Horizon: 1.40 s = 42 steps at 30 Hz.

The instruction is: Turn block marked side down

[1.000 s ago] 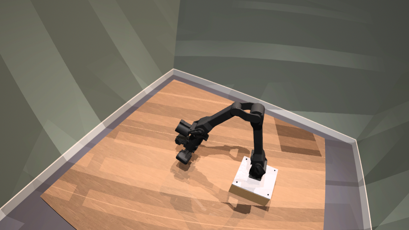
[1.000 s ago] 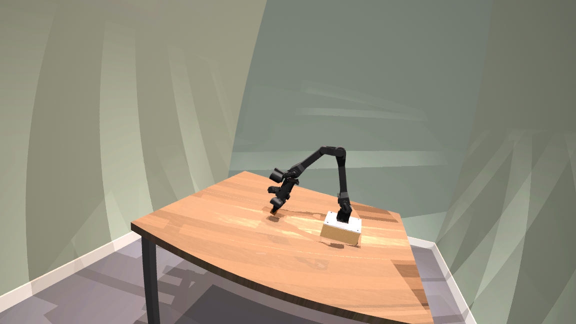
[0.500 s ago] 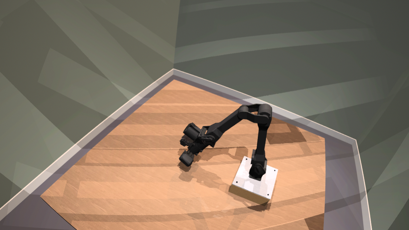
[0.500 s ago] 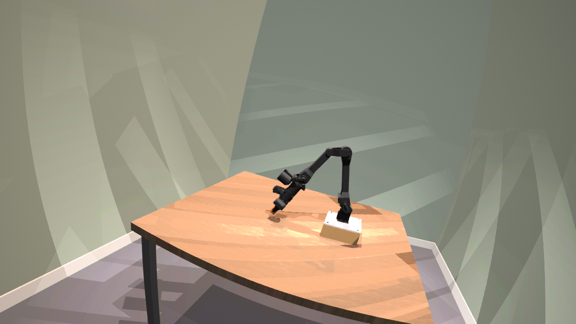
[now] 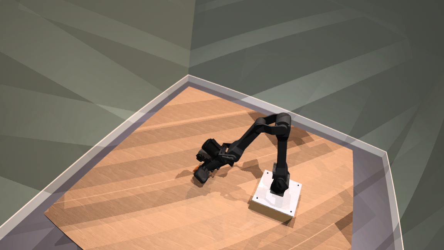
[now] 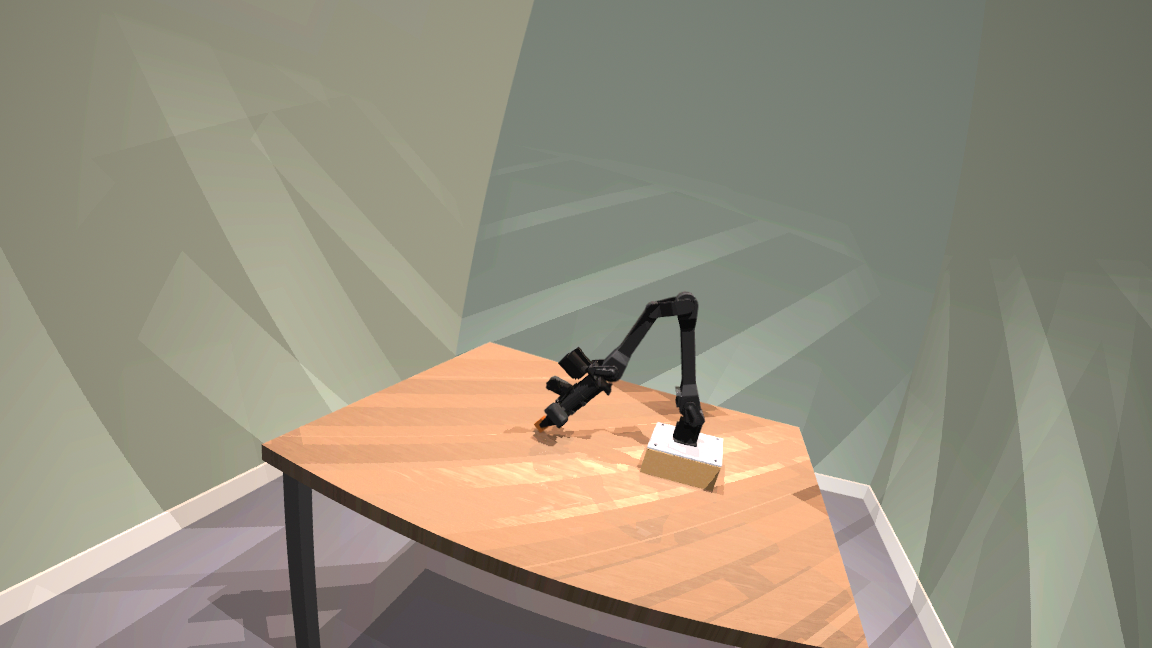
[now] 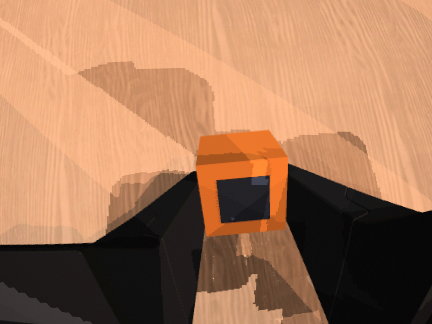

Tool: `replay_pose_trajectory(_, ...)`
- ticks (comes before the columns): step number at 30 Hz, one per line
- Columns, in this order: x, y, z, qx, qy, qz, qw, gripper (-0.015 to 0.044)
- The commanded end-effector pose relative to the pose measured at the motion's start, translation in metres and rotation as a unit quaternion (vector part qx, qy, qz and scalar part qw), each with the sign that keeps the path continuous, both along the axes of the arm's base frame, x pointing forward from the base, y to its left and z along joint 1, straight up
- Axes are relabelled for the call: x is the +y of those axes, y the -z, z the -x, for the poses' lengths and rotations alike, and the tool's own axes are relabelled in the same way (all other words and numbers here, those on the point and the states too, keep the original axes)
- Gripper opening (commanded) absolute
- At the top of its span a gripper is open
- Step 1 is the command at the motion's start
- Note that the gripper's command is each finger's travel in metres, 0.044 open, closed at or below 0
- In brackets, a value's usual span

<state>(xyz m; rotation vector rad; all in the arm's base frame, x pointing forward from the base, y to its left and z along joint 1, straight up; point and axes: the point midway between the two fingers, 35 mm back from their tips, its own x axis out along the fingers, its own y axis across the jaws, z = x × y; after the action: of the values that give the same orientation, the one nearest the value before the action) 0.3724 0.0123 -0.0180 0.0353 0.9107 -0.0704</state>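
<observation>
The small orange block (image 5: 196, 168) (image 6: 538, 424) (image 7: 242, 170) is between the two black fingers of my gripper (image 5: 199, 173) (image 6: 545, 422) (image 7: 239, 177), which is shut on it. In the wrist view its marked side, with a dark square (image 7: 243, 200), faces back toward the camera. The gripper slants down and to the left in the top and exterior views. The block is low over the wooden table (image 5: 124, 217) (image 6: 451, 483), near its shadow; whether it touches the top cannot be told. In the top and exterior views the fingers hide most of the block.
The arm's white-topped base plate (image 5: 262, 194) (image 6: 710, 456) stands on the table to the right of the gripper. The table's left corner (image 5: 46, 213) (image 6: 269, 448) lies farther left. Walls stand behind the table.
</observation>
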Motion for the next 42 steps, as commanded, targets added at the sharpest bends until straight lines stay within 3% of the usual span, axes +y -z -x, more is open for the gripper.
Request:
replay_pose_trajectory(1,0.0,0.005,-0.003,-0.026,-0.001,0.005,1.0,0.0)
replay_pose_trajectory(26,-0.001,0.013,0.01,-0.197,0.001,0.017,0.98,0.0)
replay_pose_trajectory(42,-0.001,0.009,0.012,-0.215,0.001,0.018,0.976,0.0)
